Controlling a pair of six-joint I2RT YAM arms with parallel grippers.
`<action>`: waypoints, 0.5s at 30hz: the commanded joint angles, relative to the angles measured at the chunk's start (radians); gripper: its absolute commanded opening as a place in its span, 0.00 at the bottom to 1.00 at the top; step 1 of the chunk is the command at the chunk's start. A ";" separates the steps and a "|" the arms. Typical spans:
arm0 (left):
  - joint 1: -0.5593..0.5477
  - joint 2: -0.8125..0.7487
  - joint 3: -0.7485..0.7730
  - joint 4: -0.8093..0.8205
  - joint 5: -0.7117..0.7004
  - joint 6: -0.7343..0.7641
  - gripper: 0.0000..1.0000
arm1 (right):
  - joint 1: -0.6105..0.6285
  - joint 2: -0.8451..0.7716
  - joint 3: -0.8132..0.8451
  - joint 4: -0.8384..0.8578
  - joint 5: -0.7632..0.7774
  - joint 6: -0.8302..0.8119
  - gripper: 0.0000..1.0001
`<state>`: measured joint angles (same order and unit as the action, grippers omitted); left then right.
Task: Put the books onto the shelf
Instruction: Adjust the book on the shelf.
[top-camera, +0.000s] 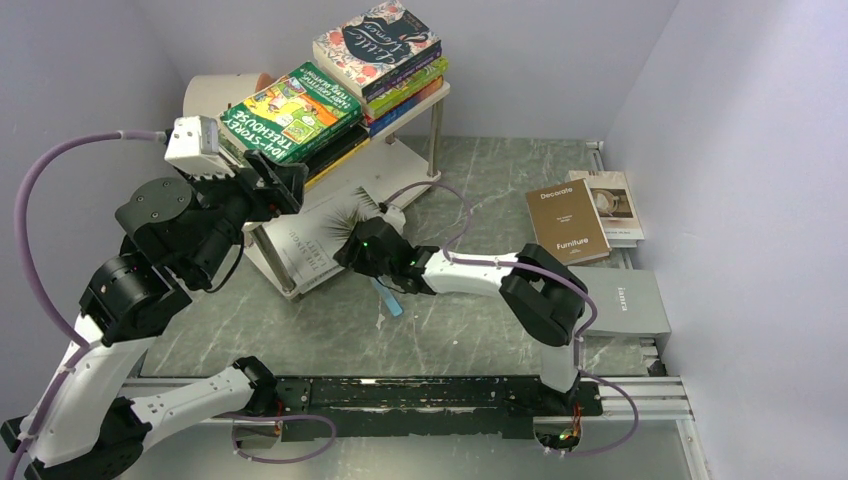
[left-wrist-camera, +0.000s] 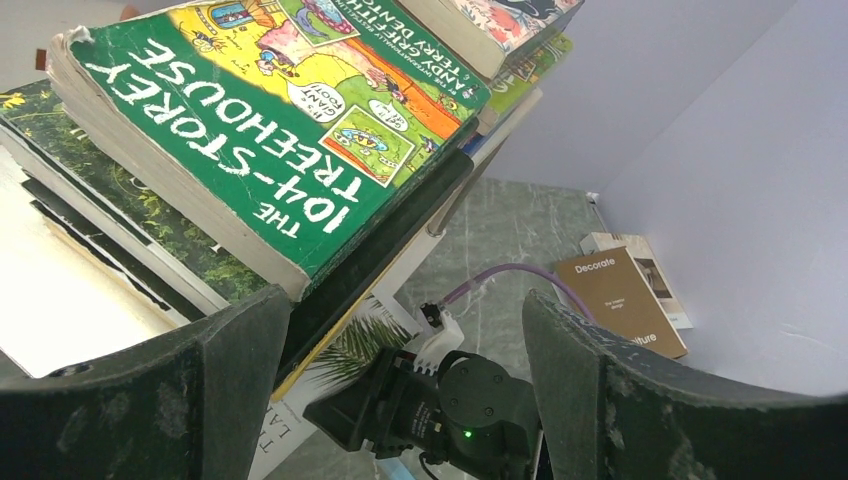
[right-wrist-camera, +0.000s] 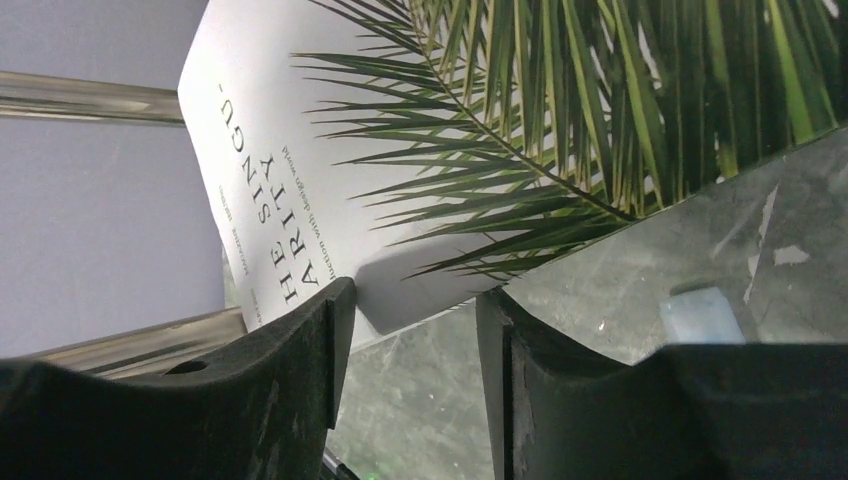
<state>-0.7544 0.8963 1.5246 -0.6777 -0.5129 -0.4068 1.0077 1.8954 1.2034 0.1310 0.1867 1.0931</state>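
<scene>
The white shelf (top-camera: 405, 160) stands at the back left. On its top board lie the green Treehouse book (top-camera: 290, 110) and a stack topped by the floral Little Women (top-camera: 378, 42). A white book with palm leaves (top-camera: 310, 245) lies on the shelf's lower board. My right gripper (top-camera: 347, 250) is at its lower edge. In the right wrist view the book's corner (right-wrist-camera: 400, 290) sits between the parted fingers of that gripper (right-wrist-camera: 415, 300). My left gripper (top-camera: 285, 185) hangs open just below the Treehouse book (left-wrist-camera: 270, 130), holding nothing (left-wrist-camera: 405, 305).
A brown Decorate book (top-camera: 567, 220) lies on another book at the right. A grey book (top-camera: 632, 300) lies nearer, by the right wall. A small blue bar (top-camera: 388, 298) lies on the table under my right wrist. A white cylinder (top-camera: 215, 92) stands behind the shelf.
</scene>
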 joint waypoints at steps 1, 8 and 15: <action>-0.002 -0.010 0.012 0.008 -0.021 0.023 0.90 | -0.008 0.017 0.053 0.001 0.018 -0.064 0.51; -0.002 -0.008 0.012 0.003 -0.027 0.026 0.90 | -0.030 0.041 0.096 -0.023 -0.001 -0.121 0.49; -0.002 -0.014 0.012 -0.001 -0.035 0.025 0.90 | -0.052 0.064 0.136 -0.072 -0.003 -0.168 0.51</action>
<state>-0.7544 0.8909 1.5246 -0.6785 -0.5228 -0.3992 0.9714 1.9396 1.3018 0.0975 0.1688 0.9752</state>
